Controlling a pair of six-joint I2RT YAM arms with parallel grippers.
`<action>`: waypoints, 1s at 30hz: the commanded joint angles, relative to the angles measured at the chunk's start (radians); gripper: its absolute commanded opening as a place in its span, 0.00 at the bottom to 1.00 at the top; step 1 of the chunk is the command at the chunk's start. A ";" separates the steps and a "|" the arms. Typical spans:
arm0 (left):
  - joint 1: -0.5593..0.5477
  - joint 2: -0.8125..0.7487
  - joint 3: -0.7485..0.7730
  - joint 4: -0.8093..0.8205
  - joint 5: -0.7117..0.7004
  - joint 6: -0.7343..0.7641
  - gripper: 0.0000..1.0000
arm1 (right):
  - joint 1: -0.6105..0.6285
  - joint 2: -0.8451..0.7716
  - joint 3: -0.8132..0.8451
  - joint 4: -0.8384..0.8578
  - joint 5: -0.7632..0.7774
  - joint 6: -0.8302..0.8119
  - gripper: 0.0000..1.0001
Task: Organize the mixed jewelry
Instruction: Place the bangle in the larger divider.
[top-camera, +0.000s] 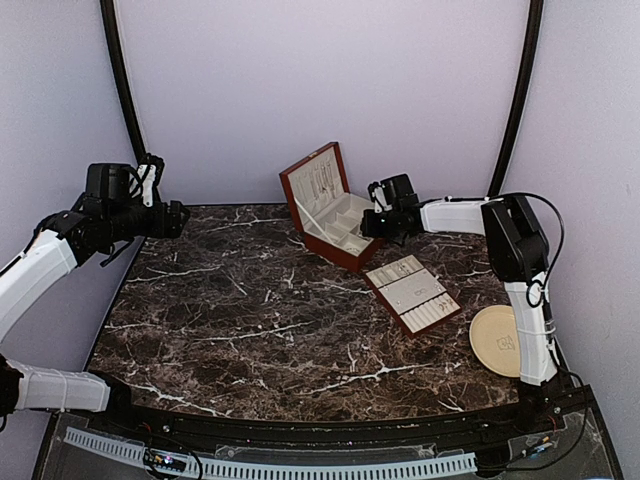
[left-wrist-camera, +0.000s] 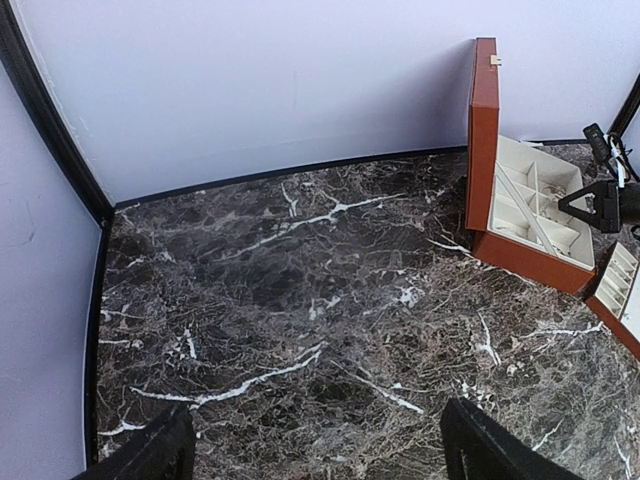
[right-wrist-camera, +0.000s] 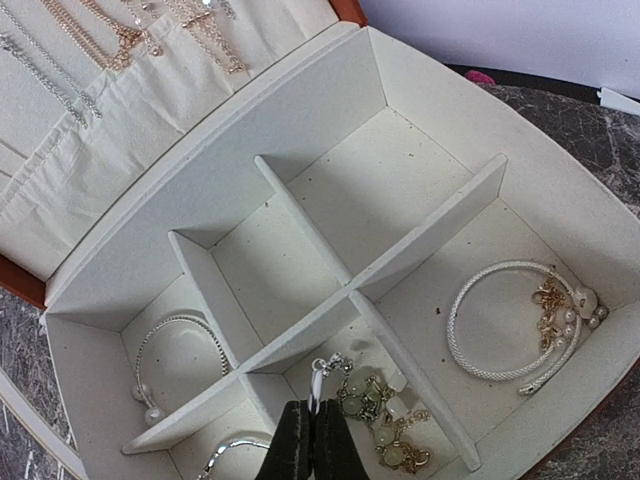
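The wooden jewelry box (top-camera: 330, 205) stands open at the back of the table, its cream compartments (right-wrist-camera: 300, 260) filling the right wrist view. My right gripper (right-wrist-camera: 310, 412) hangs over a near compartment, shut on a thin silvery piece (right-wrist-camera: 318, 385). The top of that piece meets the clasp of a pale-beaded gold chain (right-wrist-camera: 385, 420) lying in the same compartment. A silver mesh bangle (right-wrist-camera: 491, 376) lies in the right compartment and a pearl-tipped bangle (right-wrist-camera: 191, 320) in the left one. Far from the box, my left gripper (left-wrist-camera: 320, 450) hovers open over bare marble at the left.
Fine chains (right-wrist-camera: 100, 35) hang in the lid lining. A removed cream tray insert (top-camera: 412, 292) lies in front of the box. A round beige plate (top-camera: 500, 340) sits at the right edge, beside the right arm's base.
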 joint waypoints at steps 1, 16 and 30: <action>0.006 -0.020 -0.012 -0.006 0.004 0.003 0.88 | -0.003 -0.002 -0.014 0.013 0.019 -0.005 0.02; 0.006 -0.028 -0.011 -0.006 0.004 0.003 0.88 | -0.003 -0.081 -0.033 -0.014 0.071 -0.020 0.19; 0.006 -0.038 -0.017 0.000 0.000 0.001 0.88 | -0.003 -0.188 -0.092 -0.028 0.163 -0.054 0.54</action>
